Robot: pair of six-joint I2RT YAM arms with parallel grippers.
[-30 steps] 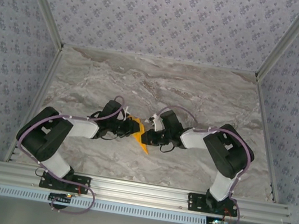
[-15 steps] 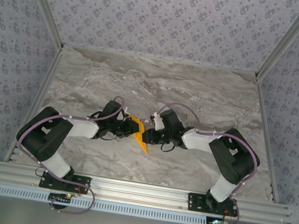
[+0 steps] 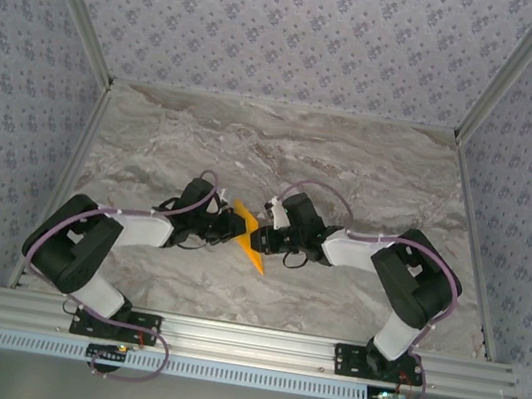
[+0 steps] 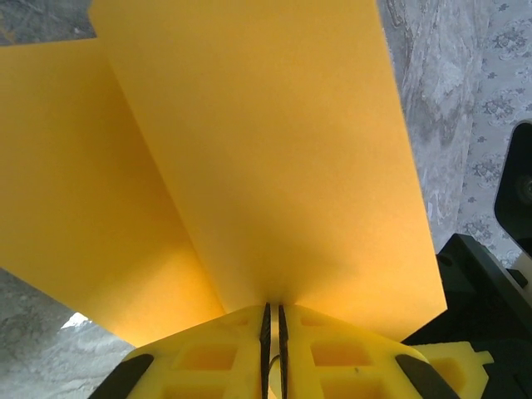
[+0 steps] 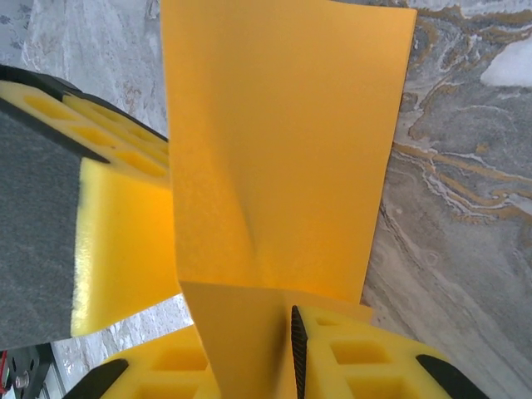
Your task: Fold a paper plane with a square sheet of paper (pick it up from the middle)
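Over veined marble (image 3: pixel 353 163), smooth creased orange paper (image 3: pixel 248 235).

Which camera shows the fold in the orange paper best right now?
Left wrist: close up, the thin orange paper sheet has two panels meeting at a fold pinched in the left end effector. Right wrist shows a folded flap between the right end effector's parted fingers. Top external shows it small between both.

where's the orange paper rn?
In the top external view, the orange paper is near the table's middle. The left gripper grips its left side and the right gripper is open at its right side.
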